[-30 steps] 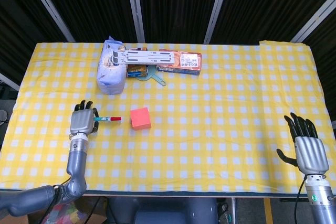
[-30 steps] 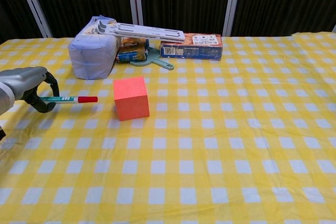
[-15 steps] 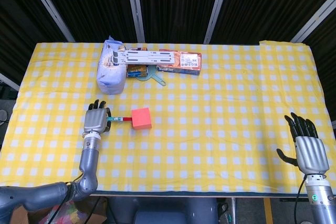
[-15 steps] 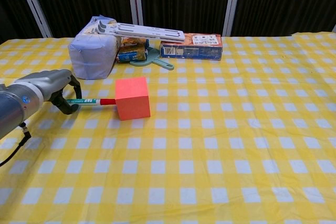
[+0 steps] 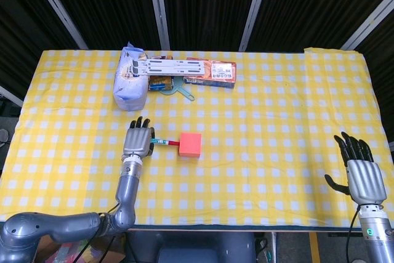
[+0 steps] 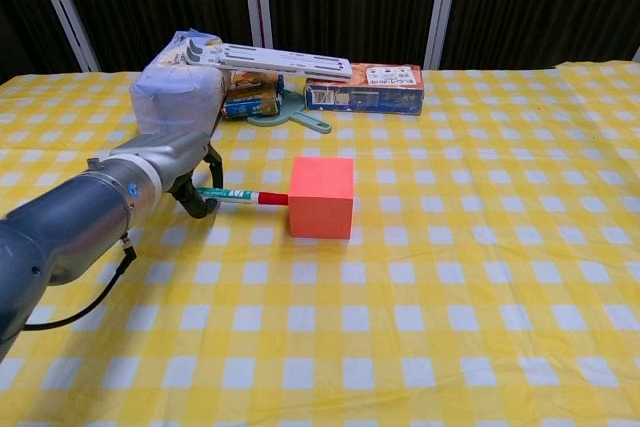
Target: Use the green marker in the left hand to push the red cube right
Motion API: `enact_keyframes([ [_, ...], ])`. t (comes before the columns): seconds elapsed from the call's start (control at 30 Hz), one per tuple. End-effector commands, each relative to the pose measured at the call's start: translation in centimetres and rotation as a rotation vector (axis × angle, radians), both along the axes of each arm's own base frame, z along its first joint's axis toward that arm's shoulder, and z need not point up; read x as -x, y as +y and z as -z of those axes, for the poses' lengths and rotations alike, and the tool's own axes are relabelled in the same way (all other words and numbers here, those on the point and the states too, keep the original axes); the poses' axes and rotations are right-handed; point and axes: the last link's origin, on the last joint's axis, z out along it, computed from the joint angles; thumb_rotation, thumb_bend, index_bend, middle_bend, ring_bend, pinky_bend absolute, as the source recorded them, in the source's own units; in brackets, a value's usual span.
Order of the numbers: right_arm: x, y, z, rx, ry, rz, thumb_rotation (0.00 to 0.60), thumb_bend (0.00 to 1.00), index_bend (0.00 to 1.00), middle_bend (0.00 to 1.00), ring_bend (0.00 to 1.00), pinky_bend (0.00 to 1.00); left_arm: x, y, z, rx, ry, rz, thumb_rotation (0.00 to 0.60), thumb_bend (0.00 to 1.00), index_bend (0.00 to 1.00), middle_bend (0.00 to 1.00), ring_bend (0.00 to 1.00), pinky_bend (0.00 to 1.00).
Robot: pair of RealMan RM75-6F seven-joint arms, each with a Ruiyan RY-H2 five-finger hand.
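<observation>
The red cube (image 5: 191, 145) (image 6: 322, 197) sits on the yellow checked cloth near the table's middle, left of centre. My left hand (image 5: 138, 141) (image 6: 183, 165) grips the green marker (image 5: 164, 142) (image 6: 240, 195), which lies level and points right. Its red-capped tip touches the cube's left face. My right hand (image 5: 361, 177) hovers far off at the table's front right corner, fingers spread and holding nothing; the chest view does not show it.
At the back left lie a bluish plastic pack (image 5: 130, 81) (image 6: 177, 97), a white perforated strip (image 5: 166, 66) (image 6: 282, 58), an orange box (image 5: 213, 73) (image 6: 363, 88), a small can (image 6: 250, 100) and a teal tool (image 5: 183, 92). Yellow checked cloth (image 5: 277, 121) stretches to the cube's right.
My left hand has moved right with the marker. The marker tip met the cube and slid it about two squares to the right. The right hand has stayed put.
</observation>
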Motion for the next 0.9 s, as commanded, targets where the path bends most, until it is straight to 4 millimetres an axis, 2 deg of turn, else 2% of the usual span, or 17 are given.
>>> enact_keyframes([
  [0.03, 0.0, 0.0, 0.0, 0.0, 0.0, 0.0, 0.6, 0.3, 0.0, 0.0, 0.0, 0.0, 0.2, -0.2, -0.1, 0.0, 0.012, -0.008, 0.6, 0.53, 0.56, 0.12, 0.0, 0.11],
  [0.23, -0.1, 0.0, 0.1, 0.001, 0.002, -0.002, 0.6, 0.3, 0.0, 0.0, 0.0, 0.0, 0.9, -0.4, -1.2, -0.011, 0.004, -0.031, 0.6, 0.53, 0.56, 0.12, 0.0, 0.11],
  [0.4, -0.1, 0.1, 0.1, 0.002, 0.003, -0.003, 0.6, 0.3, 0.0, 0.0, 0.0, 0.0, 0.5, -0.4, -1.3, -0.012, -0.026, -0.034, 0.6, 0.53, 0.56, 0.12, 0.0, 0.11],
  [0.9, 0.1, 0.0, -0.1, 0.002, -0.008, 0.009, 0.6, 0.3, 0.0, 0.0, 0.0, 0.0, -3.6, -0.3, 1.7, 0.048, -0.032, 0.003, 0.6, 0.53, 0.56, 0.12, 0.0, 0.11],
])
